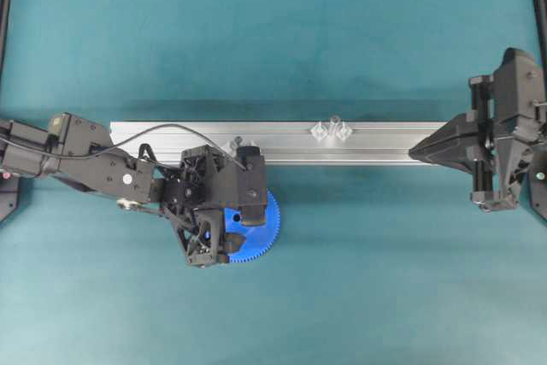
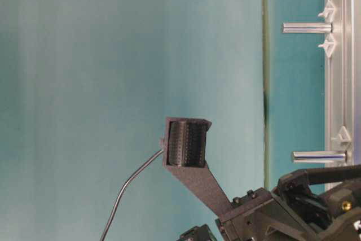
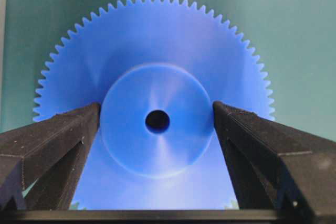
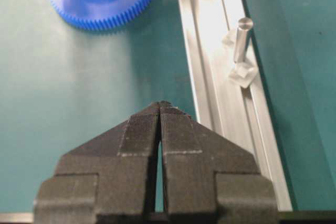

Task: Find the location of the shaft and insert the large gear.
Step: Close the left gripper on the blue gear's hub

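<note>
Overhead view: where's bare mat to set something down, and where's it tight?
Free: the teal mat beyond the long aluminium rail, and the near strip right of the bright blue plastic toothed gear. Crowded: the left claw, open astride the gear's hub, and the rail's right end, where the shut right claw sits. Two thin grey metal pins stand on the rail.

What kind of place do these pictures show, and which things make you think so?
Most likely a robotics lab test bench, not a factory. A plain teal mat covers the table, an aluminium rail with short metal pins lies on it, and two black robot arms work around a blue plastic gear.
</note>
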Available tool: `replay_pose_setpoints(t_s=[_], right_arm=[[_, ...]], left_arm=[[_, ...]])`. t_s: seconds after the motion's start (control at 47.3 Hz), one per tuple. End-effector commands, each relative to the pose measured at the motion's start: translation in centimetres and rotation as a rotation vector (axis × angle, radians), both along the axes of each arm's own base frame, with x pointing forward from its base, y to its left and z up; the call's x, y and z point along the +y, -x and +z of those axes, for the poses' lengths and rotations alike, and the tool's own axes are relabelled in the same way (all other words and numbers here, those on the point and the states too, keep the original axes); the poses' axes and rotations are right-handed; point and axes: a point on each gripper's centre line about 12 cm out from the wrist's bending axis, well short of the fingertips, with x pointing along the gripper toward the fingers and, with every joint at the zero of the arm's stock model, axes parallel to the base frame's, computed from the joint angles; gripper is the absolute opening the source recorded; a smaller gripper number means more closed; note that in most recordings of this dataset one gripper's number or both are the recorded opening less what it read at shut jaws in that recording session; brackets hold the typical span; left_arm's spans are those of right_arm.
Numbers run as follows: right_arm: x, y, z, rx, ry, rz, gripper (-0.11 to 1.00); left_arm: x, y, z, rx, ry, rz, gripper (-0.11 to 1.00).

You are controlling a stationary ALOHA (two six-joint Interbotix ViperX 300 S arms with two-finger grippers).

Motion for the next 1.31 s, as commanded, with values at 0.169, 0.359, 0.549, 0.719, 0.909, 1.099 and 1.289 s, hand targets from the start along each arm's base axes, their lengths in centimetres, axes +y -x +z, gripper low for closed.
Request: replay_pose_setpoints(t_s=[0.169,0.359,0.549,0.719,0.909,1.099,1.289], right_arm=[[0.0,0.1,0.6,-0.028,-0.005,-0.003,0.02],[0.0,0.4,0.7,-0.037,-0.004,-0.005,0.01],[0.0,0.7,0.6,-0.041,-0.004,-0.005,0.01],[0.0,0.7,0.6,-0.042,-0.006,-0.004,0.02],[0.0,0.7,0.6,-0.043,-0.006,-0.006,0.02],[0.0,0.8,0.7,-0.048,-0.005,-0.006,0.02],[0.0,0.8,0.8,-0.054,-0.005,-0.006,0.01]], left_arm=[[0.1,0.1,0.0,0.009,-0.001,0.002,0.94],[0.2,0.8,0.0,0.074,-0.014,-0.001,0.94],[0.2,1.1,0.7,0.088,-0.015,0.000,0.94],[0.2,1.0,0.6,0.088,-0.016,-0.001,0.94],[0.2,0.7,0.3,0.086,-0.017,-0.002,0.94],[0.2,0.7,0.5,0.086,-0.017,-0.002,0.93],[0.2,0.5,0.8,0.090,-0.019,-0.003,0.74]])
